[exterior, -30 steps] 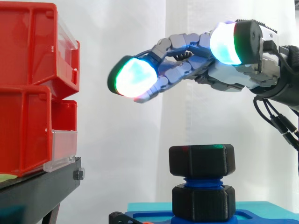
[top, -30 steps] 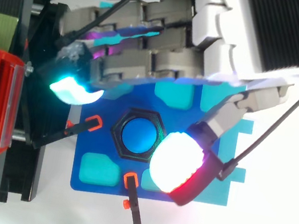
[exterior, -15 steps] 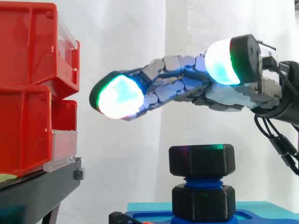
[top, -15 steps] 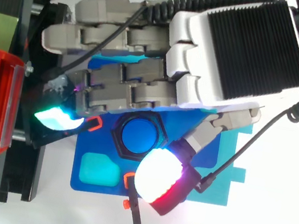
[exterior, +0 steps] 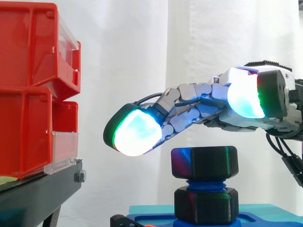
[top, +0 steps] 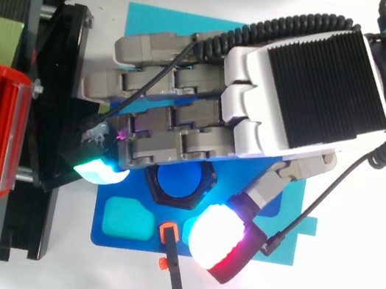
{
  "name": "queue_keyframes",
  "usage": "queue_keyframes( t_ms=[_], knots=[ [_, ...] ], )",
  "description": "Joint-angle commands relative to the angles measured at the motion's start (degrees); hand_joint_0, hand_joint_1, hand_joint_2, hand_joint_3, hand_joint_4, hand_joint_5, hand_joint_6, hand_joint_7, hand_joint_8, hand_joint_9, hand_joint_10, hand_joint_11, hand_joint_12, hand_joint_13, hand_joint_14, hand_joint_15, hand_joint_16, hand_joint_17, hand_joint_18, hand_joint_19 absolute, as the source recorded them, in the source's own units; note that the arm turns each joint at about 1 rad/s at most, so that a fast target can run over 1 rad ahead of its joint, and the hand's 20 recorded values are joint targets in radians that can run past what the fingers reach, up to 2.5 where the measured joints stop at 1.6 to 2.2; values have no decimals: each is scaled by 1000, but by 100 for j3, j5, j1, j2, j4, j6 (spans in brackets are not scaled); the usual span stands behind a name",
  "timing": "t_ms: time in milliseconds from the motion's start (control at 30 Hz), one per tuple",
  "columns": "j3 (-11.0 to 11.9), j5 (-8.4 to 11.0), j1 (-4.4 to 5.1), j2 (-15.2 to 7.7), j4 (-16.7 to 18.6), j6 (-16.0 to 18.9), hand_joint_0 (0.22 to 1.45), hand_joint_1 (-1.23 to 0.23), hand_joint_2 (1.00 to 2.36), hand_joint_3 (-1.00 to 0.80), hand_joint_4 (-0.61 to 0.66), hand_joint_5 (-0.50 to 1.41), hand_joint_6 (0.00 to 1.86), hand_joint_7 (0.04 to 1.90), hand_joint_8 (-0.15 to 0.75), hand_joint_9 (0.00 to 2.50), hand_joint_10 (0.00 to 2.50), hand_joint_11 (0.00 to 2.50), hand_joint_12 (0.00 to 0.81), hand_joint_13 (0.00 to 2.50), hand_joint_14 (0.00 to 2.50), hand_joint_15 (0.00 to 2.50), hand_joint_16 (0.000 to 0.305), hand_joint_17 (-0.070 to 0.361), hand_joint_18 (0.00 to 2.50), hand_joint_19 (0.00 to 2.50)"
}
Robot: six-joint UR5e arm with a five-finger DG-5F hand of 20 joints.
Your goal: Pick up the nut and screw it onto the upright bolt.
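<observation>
hand (top: 304,89) hovers outstretched just above the nut (exterior: 204,162).

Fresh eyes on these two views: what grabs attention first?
The eye lands on the robot's grey jointed hand with glowing fingertips, open and stretched leftward across the middle of the side view. Right beneath it, a black hexagonal nut sits atop the upright blue threaded bolt on a blue base plate, the fingers hovering just clear of it. At the left, stacked red plastic bins rest on a black stand.

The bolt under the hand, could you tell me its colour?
The bolt is blue, clearest in the top view.
</observation>
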Motion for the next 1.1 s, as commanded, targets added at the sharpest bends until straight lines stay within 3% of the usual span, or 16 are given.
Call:
queue_keyframes(
  t_ms=[0, 233, 633, 1067],
  knots=[
    [-7, -11, 0, 3, -13, 0, 490, -55, 1000, -500, 204, -112, 503, 891, 192, 335, 0, 0, 283, 207, 0, 0, 30, 68, 0, 0],
    [-7, -28, 0, 3, -48, 0, 493, -61, 1000, -500, 236, -101, 504, 968, 196, 353, 0, 0, 275, 239, 0, 0, 29, 64, 0, 0],
    [1, -345, -70, 3, -276, 0, 513, -115, 1000, -500, 253, -65, 505, 1135, 225, 488, 0, 0, 201, 360, 0, 0, 15, 34, 0, 0],
    [1, -380, -140, 3, -224, 0, 520, -153, 1000, -500, 197, -31, 504, 1335, 230, 579, 0, 0, 187, 434, 0, 0, 14, 30, 65, 0]
  ],
)
